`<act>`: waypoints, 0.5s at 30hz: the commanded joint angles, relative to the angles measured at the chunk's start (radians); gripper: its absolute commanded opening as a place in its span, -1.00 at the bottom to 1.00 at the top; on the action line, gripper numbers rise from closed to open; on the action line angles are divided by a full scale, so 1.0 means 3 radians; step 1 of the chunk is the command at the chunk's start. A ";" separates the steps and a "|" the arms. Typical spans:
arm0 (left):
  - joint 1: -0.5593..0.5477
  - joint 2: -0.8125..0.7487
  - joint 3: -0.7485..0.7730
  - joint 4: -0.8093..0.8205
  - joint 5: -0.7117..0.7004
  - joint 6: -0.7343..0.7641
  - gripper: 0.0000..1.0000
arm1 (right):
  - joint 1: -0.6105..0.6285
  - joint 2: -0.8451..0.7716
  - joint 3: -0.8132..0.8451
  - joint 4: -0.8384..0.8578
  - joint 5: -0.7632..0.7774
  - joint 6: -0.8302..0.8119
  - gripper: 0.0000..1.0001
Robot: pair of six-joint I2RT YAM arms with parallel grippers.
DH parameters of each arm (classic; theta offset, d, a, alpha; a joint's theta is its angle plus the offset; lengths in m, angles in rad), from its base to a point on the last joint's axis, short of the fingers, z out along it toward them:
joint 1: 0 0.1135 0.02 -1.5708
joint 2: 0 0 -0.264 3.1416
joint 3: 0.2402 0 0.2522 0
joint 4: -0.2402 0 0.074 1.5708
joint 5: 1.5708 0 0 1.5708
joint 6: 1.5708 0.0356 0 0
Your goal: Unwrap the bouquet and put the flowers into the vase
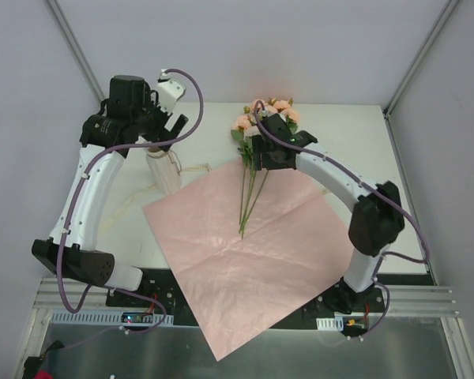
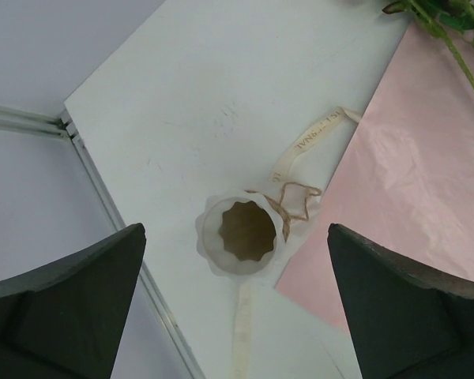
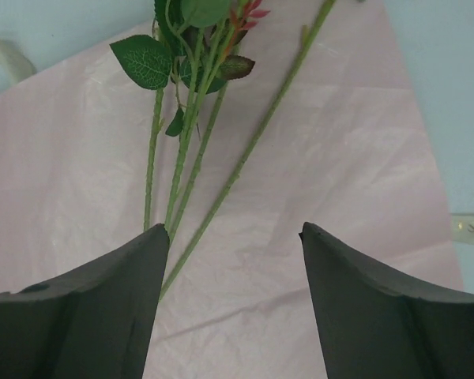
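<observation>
The bouquet lies unwrapped: its pink paper sheet is spread flat on the white table. The flowers, peach-pink roses on long green stems, rest on the sheet's far corner. My right gripper hovers just above the stems near the leaves. It is open, holding nothing, with one stem running under the gap by its left fingertip. The whitish ribbed vase stands upright at the left. My left gripper hangs open above it, and the vase's round mouth shows between its fingertips.
A cream ribbon and thin twine lie on the table beside the vase, touching the paper. More ribbon trails left of the sheet. The table's left edge with a metal rail runs close to the vase.
</observation>
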 commanded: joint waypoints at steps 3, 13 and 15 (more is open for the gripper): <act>0.0011 -0.0324 -0.0024 0.0006 0.0000 -0.0548 0.98 | -0.0095 0.0733 0.0535 0.0365 -0.0388 0.0024 0.08; 0.0102 -0.0509 -0.0500 0.0016 0.0159 -0.0891 0.98 | -0.0264 0.1399 0.0873 0.0498 -0.0674 0.0112 -0.08; 0.0148 -0.0514 -0.0475 0.0016 0.0164 -0.0922 0.98 | -0.0295 0.1491 0.0898 0.0508 -0.0736 0.0137 -0.13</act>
